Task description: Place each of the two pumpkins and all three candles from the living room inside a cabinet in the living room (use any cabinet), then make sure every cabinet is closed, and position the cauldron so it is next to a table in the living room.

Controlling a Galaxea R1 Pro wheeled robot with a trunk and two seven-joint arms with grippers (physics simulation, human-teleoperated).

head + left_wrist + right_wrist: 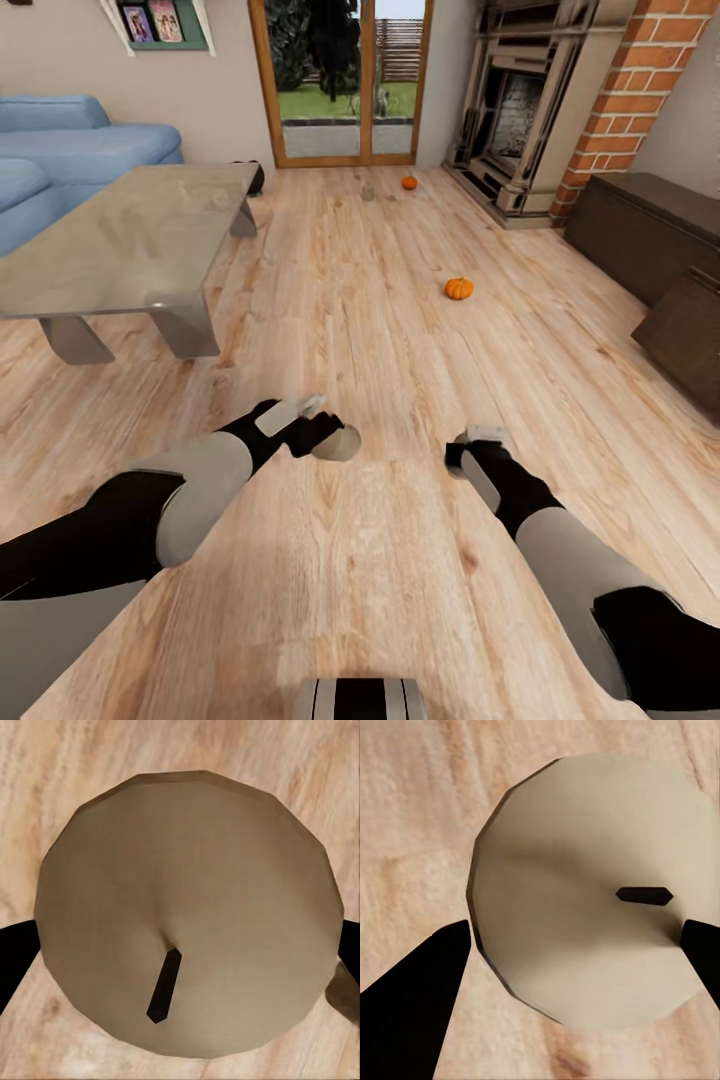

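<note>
Light wood-plank floor (380, 300), two pumpkins (459, 289) on it, coffee table (130, 250)

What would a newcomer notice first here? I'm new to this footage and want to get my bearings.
Two bright orange pumpkins on the pale wood floor: one mid-room, one farther off near the glass door. Next, the glossy grey coffee table at left beside the blue sofa, and the brick fireplace at the far right. Up close, the left hand and the right hand each hold a candle, seen end-on in the wrist views.
</note>
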